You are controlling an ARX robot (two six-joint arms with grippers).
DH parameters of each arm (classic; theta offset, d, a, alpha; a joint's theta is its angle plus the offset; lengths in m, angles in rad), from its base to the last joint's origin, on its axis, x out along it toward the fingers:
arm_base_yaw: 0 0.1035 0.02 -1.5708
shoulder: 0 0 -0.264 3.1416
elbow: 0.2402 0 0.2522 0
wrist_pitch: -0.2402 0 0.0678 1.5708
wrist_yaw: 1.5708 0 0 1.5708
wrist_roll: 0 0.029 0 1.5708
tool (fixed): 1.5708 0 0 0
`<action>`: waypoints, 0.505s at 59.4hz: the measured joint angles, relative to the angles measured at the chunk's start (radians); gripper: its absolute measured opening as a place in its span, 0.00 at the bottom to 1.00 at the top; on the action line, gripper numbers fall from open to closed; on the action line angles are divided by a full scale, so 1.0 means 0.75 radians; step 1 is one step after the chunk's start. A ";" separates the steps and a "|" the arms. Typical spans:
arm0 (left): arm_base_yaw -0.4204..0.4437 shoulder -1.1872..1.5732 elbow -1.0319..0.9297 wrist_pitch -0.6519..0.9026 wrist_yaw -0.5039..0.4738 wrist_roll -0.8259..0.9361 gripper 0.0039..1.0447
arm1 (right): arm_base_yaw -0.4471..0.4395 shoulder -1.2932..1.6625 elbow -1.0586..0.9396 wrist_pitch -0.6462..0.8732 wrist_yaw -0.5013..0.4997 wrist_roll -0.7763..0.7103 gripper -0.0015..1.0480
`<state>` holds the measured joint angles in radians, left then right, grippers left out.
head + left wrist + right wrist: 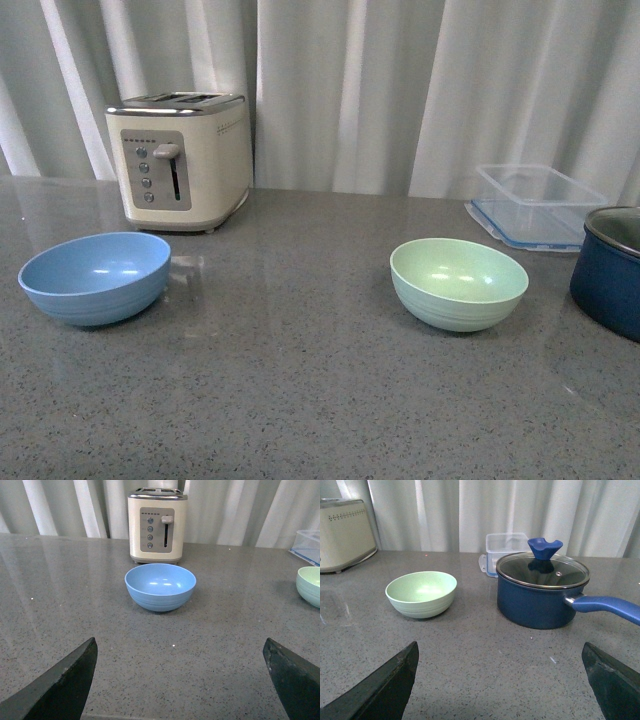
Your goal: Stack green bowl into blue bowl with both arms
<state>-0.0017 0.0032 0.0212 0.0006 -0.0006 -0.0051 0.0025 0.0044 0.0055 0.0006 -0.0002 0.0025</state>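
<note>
From the front, the green bowl [458,283] sits well right of the blue bowl [95,278]; my left pincer [180,645], spread and empty, faces the blue bowl; my right pincer [500,647], likewise released, has the green bowl ahead, so I judge it nearer.

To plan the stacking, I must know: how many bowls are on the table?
2. The blue bowl sits on the left, near the toaster. The green bowl sits on the right, beside the navy pot. I see no hidden one.
</note>
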 joint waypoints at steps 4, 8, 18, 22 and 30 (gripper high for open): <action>0.000 0.000 0.000 0.000 0.000 0.000 0.94 | 0.000 0.000 0.000 0.000 0.000 0.000 0.90; 0.000 0.000 0.000 0.000 0.000 0.001 0.94 | 0.000 0.000 0.000 0.000 0.000 0.000 0.90; 0.000 0.000 0.000 0.000 0.000 0.000 0.94 | 0.000 0.000 0.000 0.000 0.000 0.000 0.90; 0.000 0.000 0.000 0.000 0.000 0.000 0.94 | 0.000 0.000 0.000 0.000 0.000 0.000 0.90; 0.000 0.000 0.000 0.000 0.000 0.000 0.94 | 0.000 0.000 0.000 0.000 0.000 0.000 0.90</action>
<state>-0.0017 0.0032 0.0212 0.0006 -0.0006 -0.0051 0.0025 0.0044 0.0055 0.0006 -0.0002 0.0025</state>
